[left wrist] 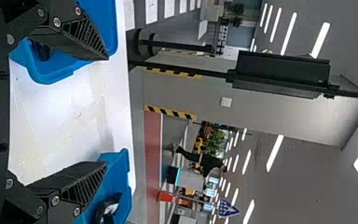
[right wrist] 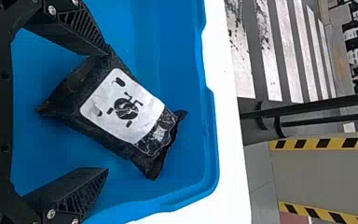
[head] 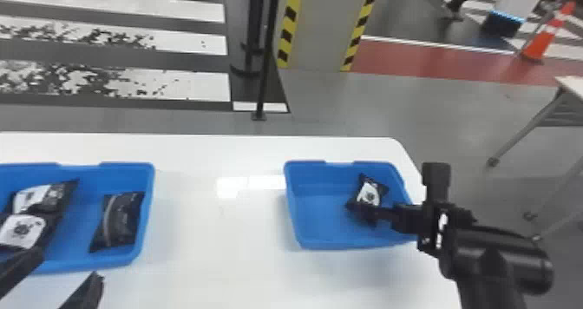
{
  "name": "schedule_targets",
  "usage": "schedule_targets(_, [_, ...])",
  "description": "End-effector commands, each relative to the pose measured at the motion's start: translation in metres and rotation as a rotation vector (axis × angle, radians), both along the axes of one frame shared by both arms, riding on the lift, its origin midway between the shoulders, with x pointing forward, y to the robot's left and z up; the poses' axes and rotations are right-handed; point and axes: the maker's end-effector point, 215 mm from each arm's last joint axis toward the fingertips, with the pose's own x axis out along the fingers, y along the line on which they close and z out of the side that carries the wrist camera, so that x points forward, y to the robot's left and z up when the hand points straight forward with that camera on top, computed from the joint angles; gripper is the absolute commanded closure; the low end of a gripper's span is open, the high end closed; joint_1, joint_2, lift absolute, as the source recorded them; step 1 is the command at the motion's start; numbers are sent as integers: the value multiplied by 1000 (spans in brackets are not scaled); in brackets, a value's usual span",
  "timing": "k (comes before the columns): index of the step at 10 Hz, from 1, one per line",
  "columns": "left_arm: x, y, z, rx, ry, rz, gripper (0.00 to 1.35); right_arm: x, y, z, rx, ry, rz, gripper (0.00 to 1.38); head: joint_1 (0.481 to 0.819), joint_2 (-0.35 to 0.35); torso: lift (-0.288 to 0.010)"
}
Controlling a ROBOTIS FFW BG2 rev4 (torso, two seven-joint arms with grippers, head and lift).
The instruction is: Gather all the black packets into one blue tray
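In the head view my left gripper stands open at the lower left, by the near edge of the left blue tray; the left wrist view shows my left gripper with nothing between its fingers. That tray holds several black packets, among them a dark one on its right side. My right gripper reaches into the right blue tray, at a single black packet. In the right wrist view my right gripper is open, its fingers on either side of the packet.
The white table lies between the two trays. Beyond its far edge stand a black pole and a striped pillar. An orange cone and another table are off to the right.
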Motion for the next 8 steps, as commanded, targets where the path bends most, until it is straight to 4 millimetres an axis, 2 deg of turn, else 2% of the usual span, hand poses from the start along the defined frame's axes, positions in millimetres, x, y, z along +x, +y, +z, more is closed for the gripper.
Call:
schedule_targets(1, [3,-3,0,-5,-4,-7,249,10,-6,0,-9,11,-9,114,695,-256,-110])
schedule_targets(2, [5,-6,-1,-10,-4,-11,251,12,-7,-4,2,28,-15,125,695,-261,-110])
schedule_targets(3, [5,-6,-3,-12,-1,-12,252,13,-8,-9,5,44,-22,225,695,-265,-110])
schedule_targets(4, [6,-6,-4,-14,-1,-12,252,10,-7,-18,17,68,-24,506,695,-268,-110])
schedule_targets(6, [8,-9,-4,-20,-4,-19,260,6,-6,-28,31,104,-30,901,695,-270,-110])
schedule_targets(7, [8,-10,-4,-21,-3,-20,265,6,-8,-26,24,101,-30,1217,695,-271,-110])
schedule_targets(8, [8,-10,-5,-21,-1,-20,263,10,-13,-21,-3,88,-29,1277,695,-273,-110])
